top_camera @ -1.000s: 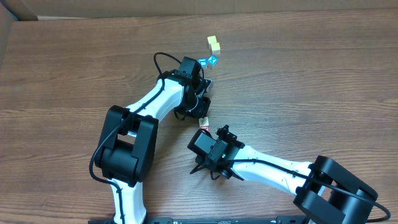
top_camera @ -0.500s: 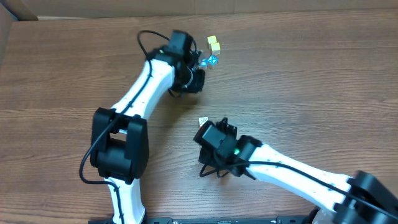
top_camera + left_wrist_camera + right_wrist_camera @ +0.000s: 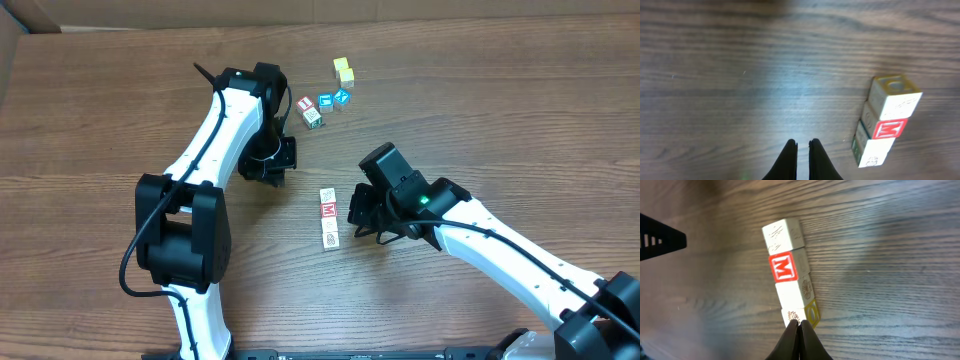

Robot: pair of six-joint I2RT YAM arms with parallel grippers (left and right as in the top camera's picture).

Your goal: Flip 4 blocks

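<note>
From overhead, the row of four small pale wooden alphabet blocks (image 3: 328,215) lay end to end mid-worktop, on the brown wood-grain worktop (image 3: 480,120). It sat between the white-and-black left arm (image 3: 215,130) and the right arm (image 3: 500,250). Further back were more little printed cubes: a red-bordered cube (image 3: 307,104) touching a green-printed cube (image 3: 314,119), then two blue-printed cubes (image 3: 333,99). Just behind those were two plain yellow cubes (image 3: 344,70).

On the left wrist cam, the left claw (image 3: 801,147) was pinched together with nothing in it, over bare wood. The row (image 3: 886,125) sat off to its right, well apart. The red M block (image 3: 888,130) was second from the far end.

On the right wrist cam, the right claw (image 3: 799,325) was squeezed tight too, holding nothing. Its tips were well above the worktop, just beside the row (image 3: 790,275). They weren't touching any block. The M (image 3: 784,269) faced up, second from the far end.
</note>
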